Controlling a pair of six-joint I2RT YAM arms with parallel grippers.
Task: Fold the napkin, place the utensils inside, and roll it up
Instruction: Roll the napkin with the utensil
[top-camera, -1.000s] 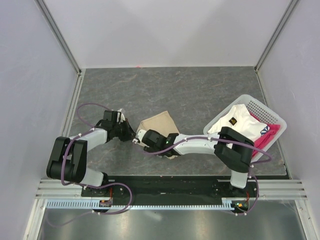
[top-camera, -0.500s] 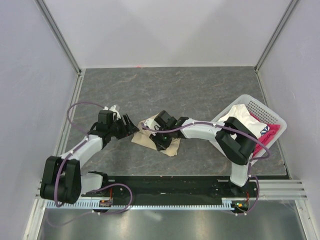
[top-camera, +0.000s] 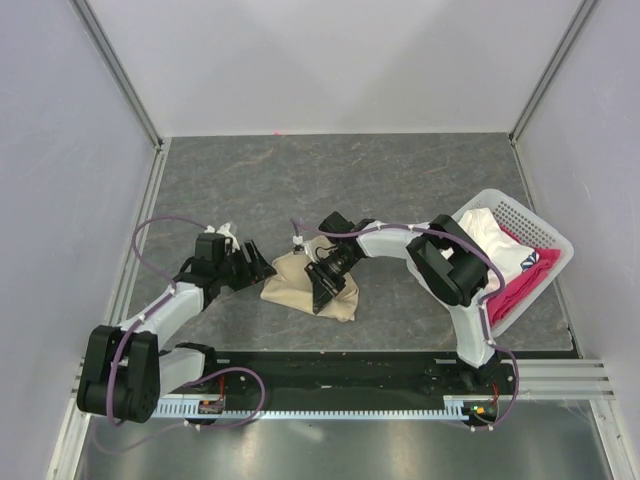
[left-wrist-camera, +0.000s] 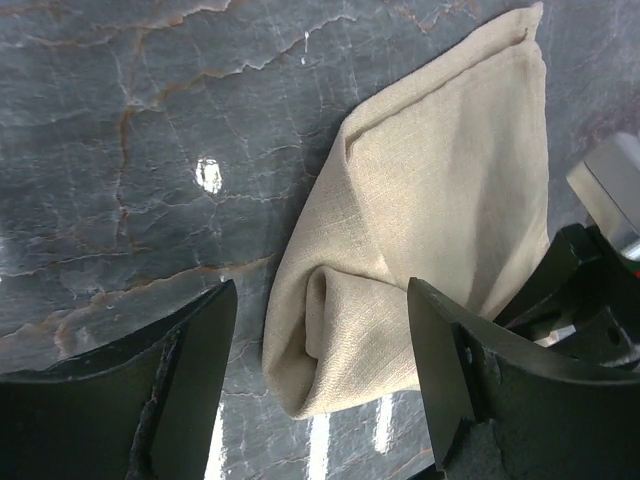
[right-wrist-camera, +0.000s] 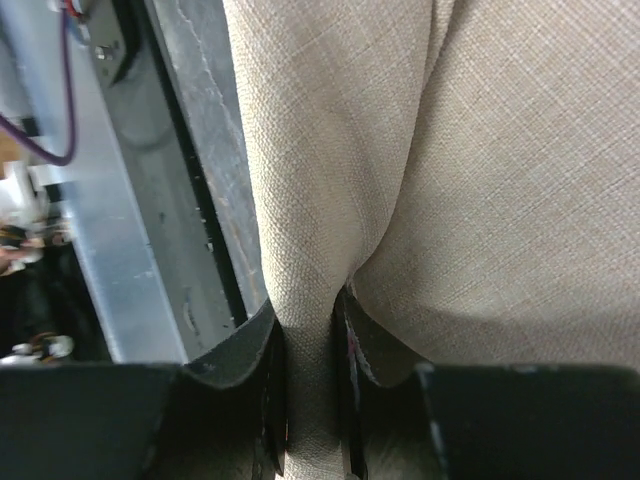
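Observation:
The beige napkin (top-camera: 290, 288) lies bunched and folded over on the dark table, just in front of both grippers. My right gripper (top-camera: 325, 285) reaches down from the far side and is shut on a raised fold of the napkin (right-wrist-camera: 500, 150); the right wrist view shows the cloth pinched between the jaws (right-wrist-camera: 310, 330). My left gripper (top-camera: 262, 268) stands open at the napkin's left end. In the left wrist view the rolled end of the napkin (left-wrist-camera: 440, 220) sits between its spread fingers (left-wrist-camera: 320, 300) without touching them. The utensils are out of view.
A white slatted basket (top-camera: 548, 232) at the right holds a white cloth (top-camera: 480, 240) and a pink-red cloth (top-camera: 520, 285). Grey walls close the left, right and far sides. The black base rail (top-camera: 330, 365) runs along the near edge.
My left gripper has opened, let go and drawn back left. My right arm swung round to the far side and closed on the napkin, which has shifted nearer and bunched up.

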